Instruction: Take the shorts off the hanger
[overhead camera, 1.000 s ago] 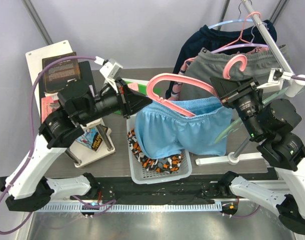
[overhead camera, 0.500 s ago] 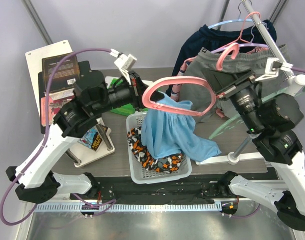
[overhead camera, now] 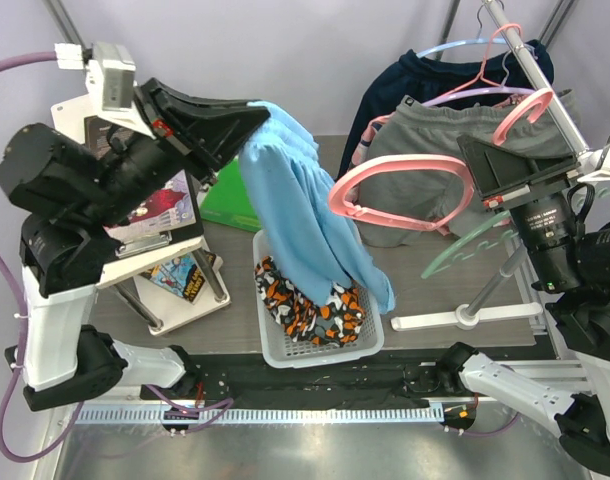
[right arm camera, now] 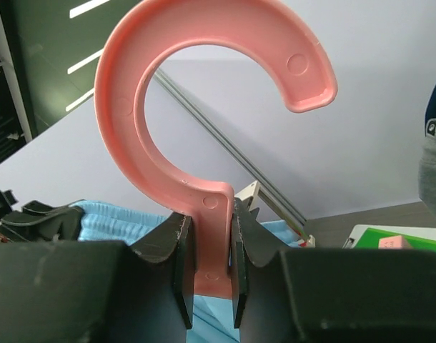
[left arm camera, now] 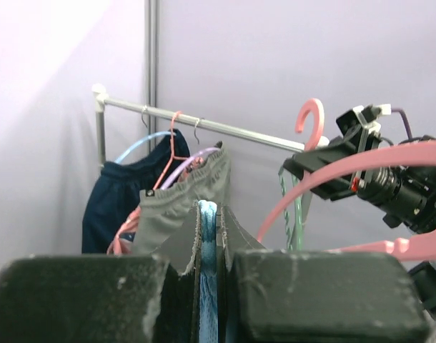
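Observation:
My left gripper (overhead camera: 253,122) is raised high and shut on the waistband of the light blue shorts (overhead camera: 300,215). They hang from it in a long fold, with the lower end draped over the white basket (overhead camera: 325,356). The cloth shows between the jaws in the left wrist view (left arm camera: 207,286). The camouflage shorts (overhead camera: 305,310) lie in the basket. My right gripper (overhead camera: 490,168) is shut on the neck of the pink hanger (overhead camera: 405,190), which is bare and held in the air, apart from the blue shorts. In the right wrist view its hook (right arm camera: 204,121) rises from my closed jaws.
The plain grey shorts (overhead camera: 435,150) and a navy garment (overhead camera: 410,75) hang on the rail (overhead camera: 525,55) at the back right. A green hanger (overhead camera: 473,242) and a white stand base (overhead camera: 465,316) sit right of the basket. Books (overhead camera: 135,140) and a green box (overhead camera: 228,195) are on the left.
My left gripper has risen up and to the left, pulling the blue shorts off the pink hanger. My right gripper has drawn the bare hanger to the right.

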Available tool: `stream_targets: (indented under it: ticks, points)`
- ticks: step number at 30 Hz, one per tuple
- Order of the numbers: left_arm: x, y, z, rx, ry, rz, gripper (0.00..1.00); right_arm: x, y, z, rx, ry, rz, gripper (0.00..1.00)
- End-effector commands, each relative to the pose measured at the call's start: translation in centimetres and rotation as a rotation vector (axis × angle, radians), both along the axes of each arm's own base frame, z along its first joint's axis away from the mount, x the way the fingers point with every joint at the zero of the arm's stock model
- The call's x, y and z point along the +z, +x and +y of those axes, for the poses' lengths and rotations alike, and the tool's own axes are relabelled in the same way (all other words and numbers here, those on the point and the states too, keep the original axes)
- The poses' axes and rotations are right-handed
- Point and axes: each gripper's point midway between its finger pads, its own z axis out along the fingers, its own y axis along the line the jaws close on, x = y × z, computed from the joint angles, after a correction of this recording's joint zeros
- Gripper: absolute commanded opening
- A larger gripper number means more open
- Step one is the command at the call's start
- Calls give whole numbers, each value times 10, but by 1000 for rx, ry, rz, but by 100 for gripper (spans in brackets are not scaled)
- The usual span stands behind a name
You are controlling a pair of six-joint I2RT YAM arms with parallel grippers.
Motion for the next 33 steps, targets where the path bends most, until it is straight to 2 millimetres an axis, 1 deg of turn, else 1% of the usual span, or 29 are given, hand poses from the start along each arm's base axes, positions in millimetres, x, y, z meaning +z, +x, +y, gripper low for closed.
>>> stream_targets:
  ticks: [1,6,11,14,16,17,18,19,20,22,25,28,29,31,32,33]
  points:
    - [42,-7,22,55,-94,-115,0,3,4,-5,-41,-8,-4,1]
    - [57,-17,26,25,-148,-136,0,3,7,-1,-35,-20,-1,1]
    - [58,-20,27,15,-157,-128,0,3,11,5,-25,-36,1,1]
    - [57,-20,23,-8,-159,-117,0,3,12,6,-24,-39,0,1]
    - [61,-21,23,-8,-165,-135,0,4,11,6,-22,-40,-1,1]
    - [66,-24,28,1,-171,-152,0,4,10,5,-23,-39,-4,1]
    - [79,-32,40,14,-196,-184,0,4,10,5,-23,-39,-4,1]
    - [83,-31,45,43,-198,-205,0,4,10,5,-25,-41,-2,1]
    - [91,-37,53,55,-213,-230,0,4,9,3,-29,-41,-5,1]
    - [91,-35,57,81,-211,-236,0,1,10,3,-34,-45,2,1]
    - [79,-27,51,91,-184,-212,0,1,10,2,-36,-46,2,1]
    - [66,-19,36,60,-163,-174,0,1,10,2,-38,-52,0,1]
    - [59,-15,27,44,-149,-153,0,1,10,1,-41,-55,-1,1]
    - [54,-10,19,28,-137,-138,0,-1,11,1,-45,-60,5,1]
    - [55,-10,15,17,-141,-140,0,-1,11,1,-47,-62,3,1]
    - [52,-4,5,2,-136,-128,0,-2,11,2,-44,-63,5,1]
